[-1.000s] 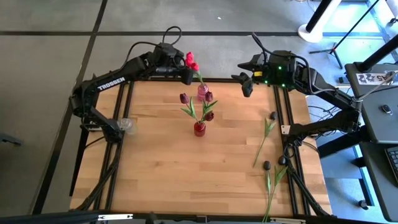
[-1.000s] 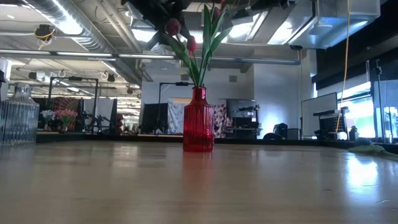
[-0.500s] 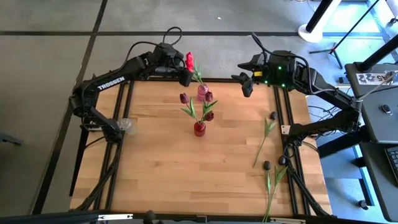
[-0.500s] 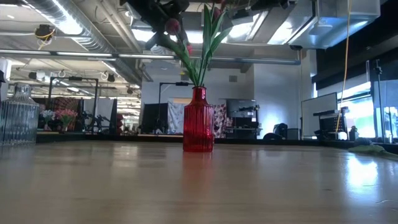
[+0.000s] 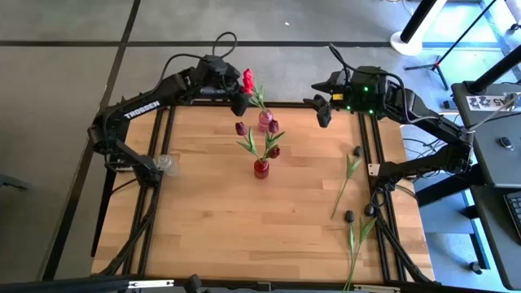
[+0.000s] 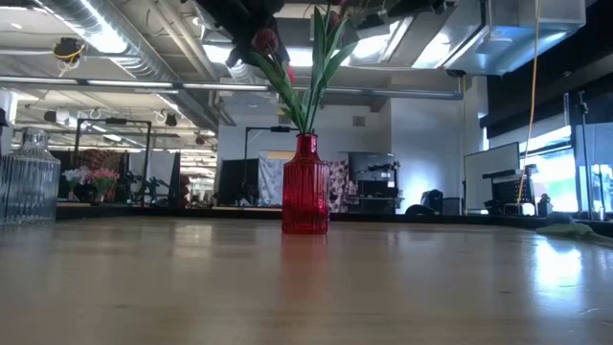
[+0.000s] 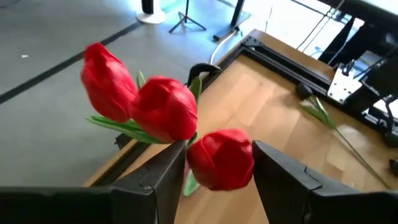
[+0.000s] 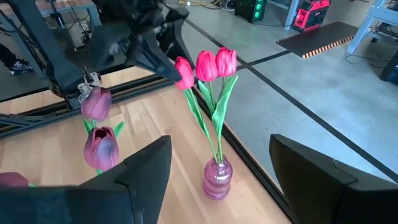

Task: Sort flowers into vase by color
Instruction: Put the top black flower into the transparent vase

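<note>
A clear glass vase (image 5: pixel 165 164) stands at the table's (image 5: pixel 212 220) left edge. The left gripper (image 5: pixel 241 99) hovers at the far edge beside three red tulips (image 5: pixel 248 81) standing in the pink vase (image 5: pixel 265 121), its fingers (image 7: pixel 166 177) parted and clasping nothing, one red head (image 7: pixel 221 158) between them. Just nearer, the red vase (image 5: pixel 260 168) holds maroon tulips (image 5: pixel 242 129). The right gripper (image 5: pixel 322 111) hangs over the far right corner, fingers (image 8: pixel 146 168) spread wide and empty. Three black tulips (image 5: pixel 348 172) lie flat along the table's right side.
</note>
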`<state>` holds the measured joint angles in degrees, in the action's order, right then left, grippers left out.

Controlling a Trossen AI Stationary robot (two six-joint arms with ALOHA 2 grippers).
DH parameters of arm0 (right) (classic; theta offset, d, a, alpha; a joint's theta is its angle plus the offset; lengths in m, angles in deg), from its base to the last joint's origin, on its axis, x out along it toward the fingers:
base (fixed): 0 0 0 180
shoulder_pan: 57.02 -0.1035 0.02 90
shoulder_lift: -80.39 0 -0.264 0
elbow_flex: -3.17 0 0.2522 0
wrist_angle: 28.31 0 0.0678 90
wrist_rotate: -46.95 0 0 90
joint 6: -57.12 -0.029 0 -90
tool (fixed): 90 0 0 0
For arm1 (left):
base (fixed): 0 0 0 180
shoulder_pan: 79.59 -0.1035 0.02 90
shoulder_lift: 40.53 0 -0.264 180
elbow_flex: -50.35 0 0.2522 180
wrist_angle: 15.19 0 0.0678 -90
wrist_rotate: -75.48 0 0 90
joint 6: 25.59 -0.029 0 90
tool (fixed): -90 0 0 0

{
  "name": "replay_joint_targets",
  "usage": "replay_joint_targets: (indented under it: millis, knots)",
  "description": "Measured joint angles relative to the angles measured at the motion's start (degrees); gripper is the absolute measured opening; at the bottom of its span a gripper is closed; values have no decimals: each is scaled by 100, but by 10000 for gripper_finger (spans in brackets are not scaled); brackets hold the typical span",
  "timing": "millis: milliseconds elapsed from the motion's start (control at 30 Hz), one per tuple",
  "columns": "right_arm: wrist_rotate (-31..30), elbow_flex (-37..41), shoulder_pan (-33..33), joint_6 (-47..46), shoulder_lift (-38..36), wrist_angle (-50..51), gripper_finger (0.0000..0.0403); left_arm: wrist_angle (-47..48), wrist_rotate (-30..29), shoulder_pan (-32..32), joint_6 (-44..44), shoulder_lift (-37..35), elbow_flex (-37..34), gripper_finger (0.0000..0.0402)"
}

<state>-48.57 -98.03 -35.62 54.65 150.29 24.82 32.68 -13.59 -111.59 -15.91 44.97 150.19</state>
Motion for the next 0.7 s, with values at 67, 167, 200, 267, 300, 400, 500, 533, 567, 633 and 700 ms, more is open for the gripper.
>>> replay_joint_targets:
  millis: [67, 167, 200, 267, 300, 400, 500, 533, 567, 633, 700]
  knots:
    - [-2, 0, 1, 17, 0, 45, 269, 20, -21, -27, 0, -87, 0, 180]
    - [-5, 0, -1, 115, 0, 127, 269, 73, -165, -36, -121, -284, 0, 180]
    - [-6, 0, -1, 141, 0, 140, 269, 72, -192, -36, -160, -360, 0, 180]
    - [-9, 0, -1, 146, 2, 143, 269, 75, -190, -36, -248, -516, 0, 180]
    - [-10, 0, -1, 144, 7, 147, 269, 86, -188, -23, -268, -610, 0, 180]
    - [-11, 0, -1, 144, 11, 270, 269, 114, -169, 157, -195, -935, 0, 180]
    - [-8, 29, -1, -9, 11, 562, 269, 101, 130, 589, -124, -1345, 5, 180]
    - [-8, 76, -1, -151, 11, 701, 269, 98, 179, 776, -108, -1468, 10, 180]
    - [-8, 141, -1, -374, 11, 909, 269, 95, 186, 960, -94, -1567, 11, 180]
    - [-7, 298, -1, -1058, 18, 1429, 269, 108, 174, 1364, -86, -1738, 11, 180]
    - [-75, 528, -1, -2108, 30, 1995, 269, 103, 110, 1721, -86, -1892, 11, 180]
